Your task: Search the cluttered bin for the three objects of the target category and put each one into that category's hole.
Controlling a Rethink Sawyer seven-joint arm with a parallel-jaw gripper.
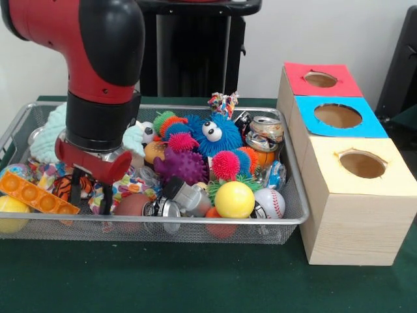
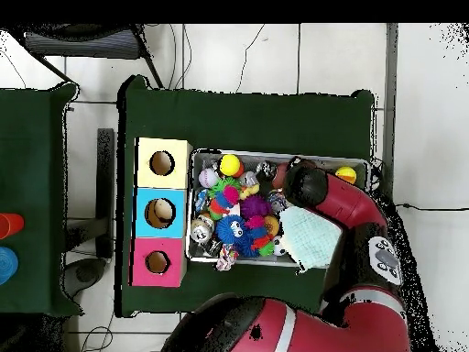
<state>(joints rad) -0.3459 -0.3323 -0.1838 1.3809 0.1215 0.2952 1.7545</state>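
Note:
The silver wire-mesh bin (image 1: 195, 223) is full of toys; it also shows in the overhead view (image 2: 275, 154). My gripper (image 1: 90, 193) is down in the bin's left end, open, its black fingers (image 1: 75, 189) astride an orange toy with black tiger stripes (image 1: 62, 188) that lies in the clutter. In the overhead view the arm (image 2: 307, 188) hides the gripper. I cannot pick out a plain cream-yellow toy. The red-panelled hole (image 1: 320, 79) is the farthest of the three on the wooden box at the right, and it also shows in the overhead view (image 2: 158, 262).
The blue-panelled hole (image 1: 337, 116) and the yellow-panelled hole (image 1: 362, 164) sit nearer on the same box. Around the gripper lie an orange pop tray (image 1: 36, 193), a pale mint plush (image 1: 47, 134), spiky balls (image 1: 186, 166), a blue googly-eyed toy (image 1: 214, 134), a crushed can (image 1: 264, 134) and a yellow ball (image 1: 234, 199).

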